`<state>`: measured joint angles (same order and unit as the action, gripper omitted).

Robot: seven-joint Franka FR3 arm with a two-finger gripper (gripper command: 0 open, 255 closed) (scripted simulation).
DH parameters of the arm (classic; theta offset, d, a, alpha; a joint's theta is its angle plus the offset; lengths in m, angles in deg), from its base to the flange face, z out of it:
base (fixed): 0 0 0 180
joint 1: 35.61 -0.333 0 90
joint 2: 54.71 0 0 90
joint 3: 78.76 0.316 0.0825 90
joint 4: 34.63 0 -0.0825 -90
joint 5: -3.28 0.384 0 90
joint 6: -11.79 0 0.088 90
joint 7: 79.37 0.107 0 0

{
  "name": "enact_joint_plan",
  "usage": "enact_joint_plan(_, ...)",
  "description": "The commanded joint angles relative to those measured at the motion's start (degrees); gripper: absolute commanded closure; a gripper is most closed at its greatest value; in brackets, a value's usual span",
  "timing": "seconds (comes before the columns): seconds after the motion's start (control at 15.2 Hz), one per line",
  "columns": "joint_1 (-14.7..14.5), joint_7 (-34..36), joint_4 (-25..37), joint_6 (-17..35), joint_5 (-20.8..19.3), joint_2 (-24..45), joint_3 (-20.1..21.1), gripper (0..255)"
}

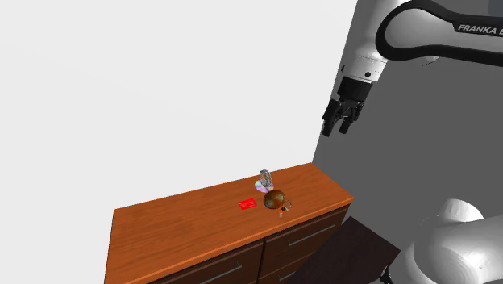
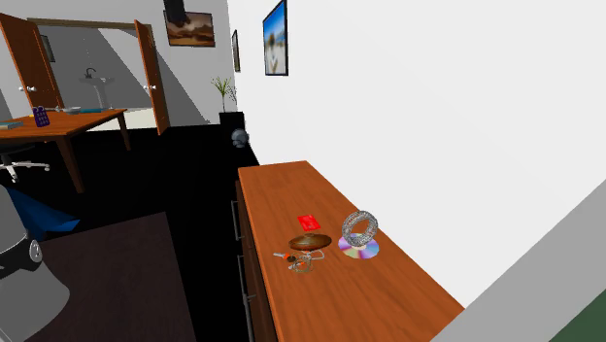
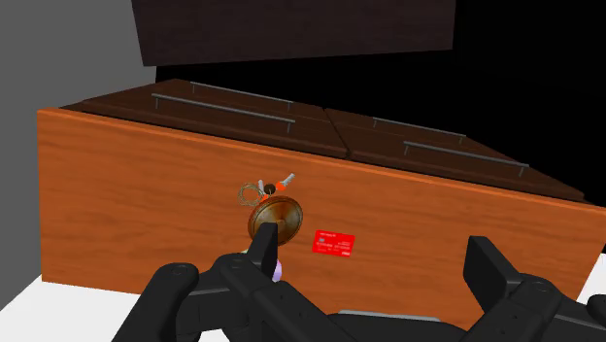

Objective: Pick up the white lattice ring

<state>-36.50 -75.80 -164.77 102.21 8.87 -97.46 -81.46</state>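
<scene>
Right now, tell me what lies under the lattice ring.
A shiny disc lies flat on the wooden dresser top, with the lattice ring standing upright on it. The patch of disc beneath the ring's base is covered, so anything there cannot be seen.

The counter is an orange-brown wooden top over dark drawer fronts with bar handles. Toward one end a small cluster lies on it: a red card, a brown bowl just beside the card, and a bunch of keys on the bowl's drawer side. Next to the bowl a shiny disc lies flat, and the pale lattice ring stands on edge on it.
</scene>
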Motion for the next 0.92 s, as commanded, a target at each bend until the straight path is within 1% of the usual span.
enact_joint_plan(0.0, 0.0, 0.0, 0.0, 0.0, 0.0, 0.0, 0.0, 0)
enact_joint_plan(0.4, 0.5, -0.6, -1.0, 9.3, -0.3, 9.7, -0.8, 0)
enact_joint_plan(0.86, 1.0, -1.4, 1.1, 18.9, -0.2, 23.0, -1.9, 0)
